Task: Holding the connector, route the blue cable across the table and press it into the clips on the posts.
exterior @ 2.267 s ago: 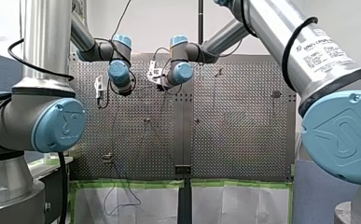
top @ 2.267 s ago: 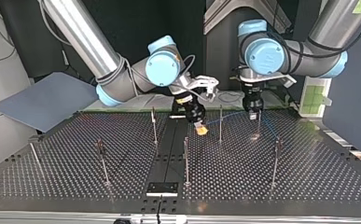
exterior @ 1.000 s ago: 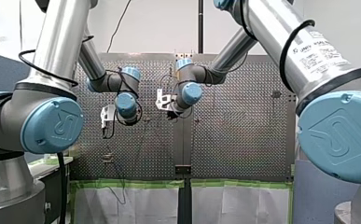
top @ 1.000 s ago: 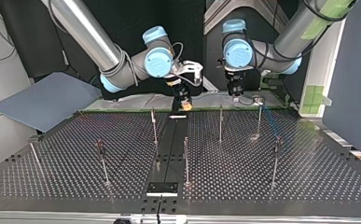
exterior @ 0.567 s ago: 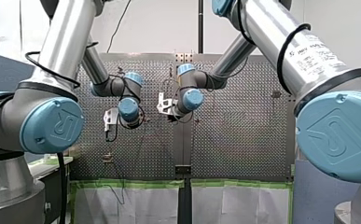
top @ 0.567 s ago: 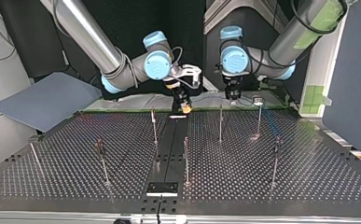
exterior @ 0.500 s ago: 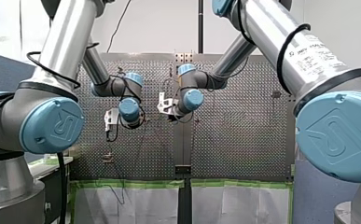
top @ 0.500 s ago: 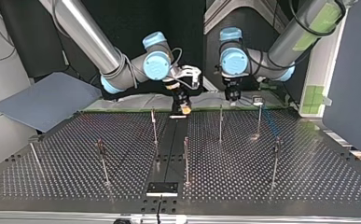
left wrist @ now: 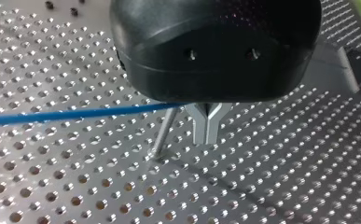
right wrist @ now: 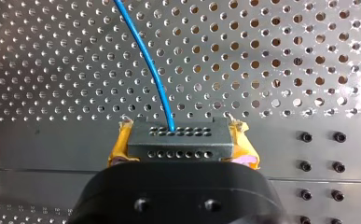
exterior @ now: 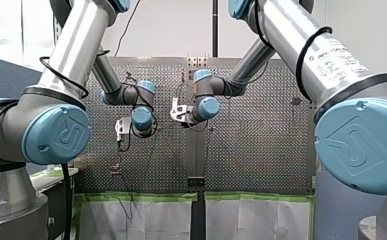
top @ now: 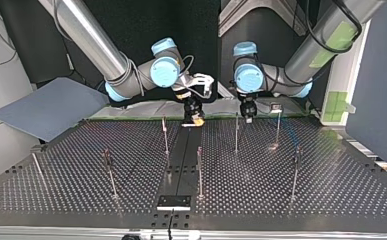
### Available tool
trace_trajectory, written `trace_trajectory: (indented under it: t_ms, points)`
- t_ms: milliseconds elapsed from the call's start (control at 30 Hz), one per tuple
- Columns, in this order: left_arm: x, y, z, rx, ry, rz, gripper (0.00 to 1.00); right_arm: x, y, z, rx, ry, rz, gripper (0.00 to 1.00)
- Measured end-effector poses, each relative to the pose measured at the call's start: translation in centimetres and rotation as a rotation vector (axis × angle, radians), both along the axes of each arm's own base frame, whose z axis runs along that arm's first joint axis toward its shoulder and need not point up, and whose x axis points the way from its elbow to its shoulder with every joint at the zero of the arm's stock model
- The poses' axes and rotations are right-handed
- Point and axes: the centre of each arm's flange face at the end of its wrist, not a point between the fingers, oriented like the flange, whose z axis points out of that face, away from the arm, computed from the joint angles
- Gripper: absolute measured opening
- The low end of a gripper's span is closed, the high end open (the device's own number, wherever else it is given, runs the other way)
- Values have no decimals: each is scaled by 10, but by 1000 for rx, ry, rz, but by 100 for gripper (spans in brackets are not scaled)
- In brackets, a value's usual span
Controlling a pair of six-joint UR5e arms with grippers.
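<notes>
A grey connector [right wrist: 178, 140] with rows of holes sits between the yellow pads [right wrist: 119, 148] of my right gripper [top: 197, 120], which is shut on it. The blue cable [right wrist: 145, 56] leaves the connector and runs ahead over the perforated table [top: 81, 190]. In the left wrist view the blue cable [left wrist: 75, 114] runs in to the base of the metal fingers of my left gripper [left wrist: 207, 133]. Those fingers are shut on it, beside a thin post [left wrist: 164, 135]. In the top view my left gripper [top: 246, 117] hangs just by the top of a post [top: 236, 132].
Several thin posts stand on the table, among them post [top: 278, 127], post [top: 165, 135] and post [top: 295, 172]. A grey-blue sheet [top: 46, 107] lies at the top view's left. A black plate [top: 173, 201] sits at the near edge.
In the top view both grippers pulled back to the table's far edge. Over the last second my left gripper came down and leftward to the post; my right gripper dropped slightly.
</notes>
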Motion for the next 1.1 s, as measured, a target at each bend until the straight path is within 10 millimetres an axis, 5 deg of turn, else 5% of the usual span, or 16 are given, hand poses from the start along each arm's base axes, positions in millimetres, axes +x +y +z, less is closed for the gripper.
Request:
trace_trajectory:
  t_ms: [467, 1100]
  points:
    - [19, 19, -9, -10, 6, 53, 0, -1, -5, -20, 14, 15, -1, 0]
    - [70, 41, 7, -1, -25, 53, 0, -6, -38, -11, -16, -26, -24, 0]
